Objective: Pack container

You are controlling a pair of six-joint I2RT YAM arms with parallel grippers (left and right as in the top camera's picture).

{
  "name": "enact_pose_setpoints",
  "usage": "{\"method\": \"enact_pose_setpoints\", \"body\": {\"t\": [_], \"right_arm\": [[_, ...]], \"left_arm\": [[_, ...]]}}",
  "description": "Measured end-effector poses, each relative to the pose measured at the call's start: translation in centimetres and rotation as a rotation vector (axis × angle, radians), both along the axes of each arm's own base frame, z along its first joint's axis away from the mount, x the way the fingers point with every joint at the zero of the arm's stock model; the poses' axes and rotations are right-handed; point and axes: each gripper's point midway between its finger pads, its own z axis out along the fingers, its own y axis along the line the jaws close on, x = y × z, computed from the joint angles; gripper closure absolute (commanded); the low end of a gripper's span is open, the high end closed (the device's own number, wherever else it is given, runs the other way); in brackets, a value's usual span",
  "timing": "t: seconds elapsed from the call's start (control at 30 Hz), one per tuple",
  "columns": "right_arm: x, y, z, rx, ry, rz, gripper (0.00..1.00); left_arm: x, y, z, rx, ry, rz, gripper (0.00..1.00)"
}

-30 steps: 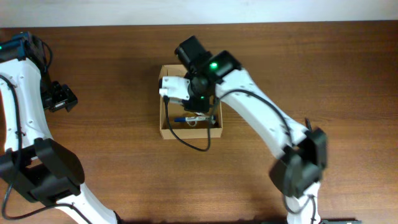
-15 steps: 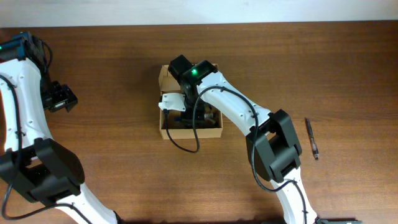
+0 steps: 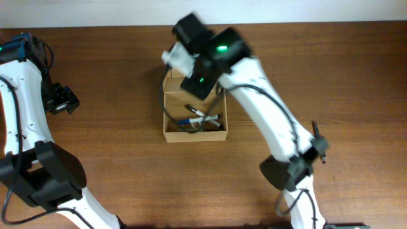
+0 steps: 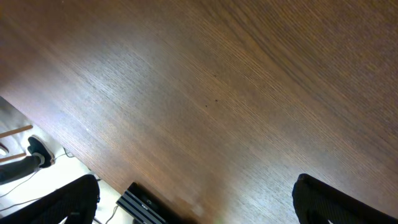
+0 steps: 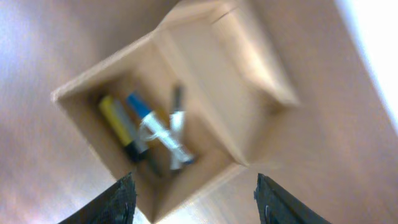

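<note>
Right wrist: tan cardboard container (image 5: 211, 93) open, flap back, pens (image 5: 163, 135) inside; right pincer (image 5: 194, 186) spread, empty; left pincer (image 4: 196, 186) likewise.

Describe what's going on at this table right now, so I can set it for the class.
The right gripper hovers open and empty above the container, an open cardboard box. Several pens lie inside it. A loose pen lies on the table to its right. The left gripper is open over bare wood at the left, touching nothing.
</note>
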Motion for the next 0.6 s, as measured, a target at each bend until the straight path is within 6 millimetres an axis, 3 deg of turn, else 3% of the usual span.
{"method": "enact_pose_setpoints", "body": {"t": [0.07, 0.13, 0.2, 0.27, 0.37, 0.43, 0.6], "right_arm": [[-0.2, -1.9, 4.8, 0.051, -0.108, -0.096, 0.40], [-0.8, -3.8, 8.1, 0.098, -0.173, -0.175, 0.42], [-1.3, -7.7, 11.4, 0.146, -0.234, -0.300, 0.42], [-0.8, -11.1, 12.2, 0.167, -0.251, -0.406, 0.42], [0.1, -16.0, 10.3, 0.153, -0.209, -0.546, 0.43], [0.4, -19.3, 7.4, 0.131, -0.151, -0.636, 0.43], [-3.0, -27.8, -3.1, 0.041, 0.137, -0.923, 0.45]], "left_arm": [[0.0, 0.0, 0.0, 0.000, 0.000, 0.000, 0.00], [0.0, 0.0, 0.0, -0.001, 0.000, 0.000, 0.00], [0.0, 0.0, 0.0, 0.000, 0.000, 0.000, 0.00], [0.0, 0.0, 0.0, 0.000, 0.000, 0.000, 0.00], [0.0, 0.0, 0.0, 0.000, 0.000, 0.000, 0.00], [0.0, 0.0, 0.0, 0.000, 0.000, 0.000, 0.00], [0.0, 0.0, 0.0, -0.001, 0.000, 0.000, 0.00]]}}
